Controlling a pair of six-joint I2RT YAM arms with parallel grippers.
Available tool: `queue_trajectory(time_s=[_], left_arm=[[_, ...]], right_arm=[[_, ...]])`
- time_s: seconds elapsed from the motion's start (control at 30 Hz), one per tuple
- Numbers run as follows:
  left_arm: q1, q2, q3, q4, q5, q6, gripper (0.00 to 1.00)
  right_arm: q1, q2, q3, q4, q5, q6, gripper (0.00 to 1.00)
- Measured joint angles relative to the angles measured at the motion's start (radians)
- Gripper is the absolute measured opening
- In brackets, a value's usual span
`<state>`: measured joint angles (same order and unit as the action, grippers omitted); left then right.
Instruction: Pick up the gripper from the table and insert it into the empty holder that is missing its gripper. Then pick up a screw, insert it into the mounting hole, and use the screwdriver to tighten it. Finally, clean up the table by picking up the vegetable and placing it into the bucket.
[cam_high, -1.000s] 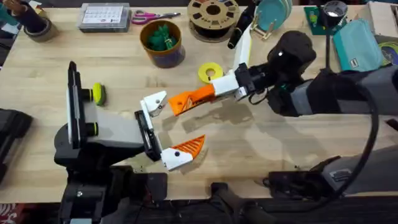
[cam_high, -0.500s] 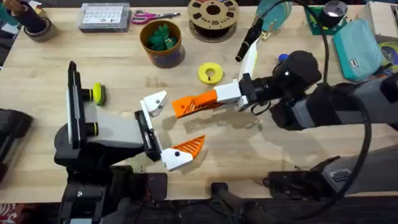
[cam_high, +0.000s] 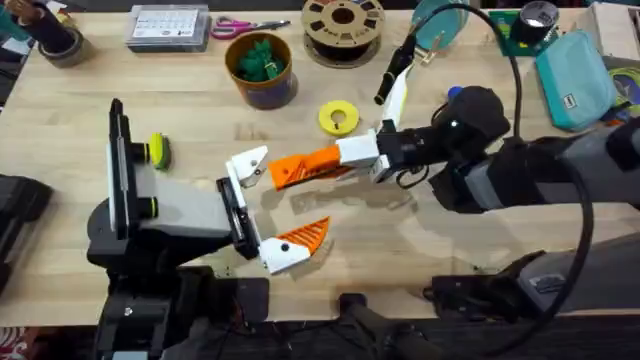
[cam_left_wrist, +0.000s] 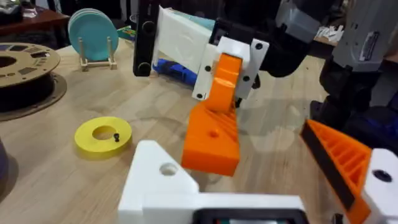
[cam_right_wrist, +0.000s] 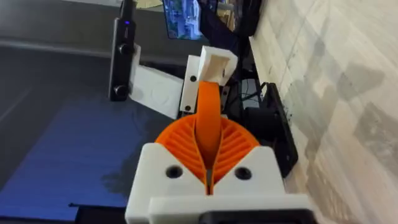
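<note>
Light wooden bench (cam_high: 80, 100), two arms meeting at its middle.
Right pincer (cam_high: 335, 160) is pinched on the orange gripper (cam_high: 300, 167), whose tip sits just beside the bare white holder (cam_high: 248, 163) on the spread left pincer (cam_high: 265, 210). Contact between them is hard to judge. Green vegetable (cam_high: 258, 58) lies in the bucket (cam_high: 262, 88); the blue screwdriver (cam_left_wrist: 177, 70) is mostly hidden.

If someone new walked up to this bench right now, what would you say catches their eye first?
Probably the small orange plastic wedge-shaped gripper, pinched in the right gripper mid-table, its tip close to the bare white angular plastic holder on the left gripper. Behind it lie a flat yellow ring and the round orange-rimmed bucket holding something green, on the light wooden table.
</note>
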<state>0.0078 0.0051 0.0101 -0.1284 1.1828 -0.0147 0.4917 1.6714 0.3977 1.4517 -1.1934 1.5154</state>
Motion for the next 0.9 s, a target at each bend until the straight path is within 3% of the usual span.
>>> queue_trajectory(time_s=[0.9], left_arm=[[0.0, 0.0, 0.0, 0.0, 0.0, 0.0, 0.985]], right_arm=[[0.029, 0.034, 0.0, 0.022, 0.053, 0.003, 0.01]])
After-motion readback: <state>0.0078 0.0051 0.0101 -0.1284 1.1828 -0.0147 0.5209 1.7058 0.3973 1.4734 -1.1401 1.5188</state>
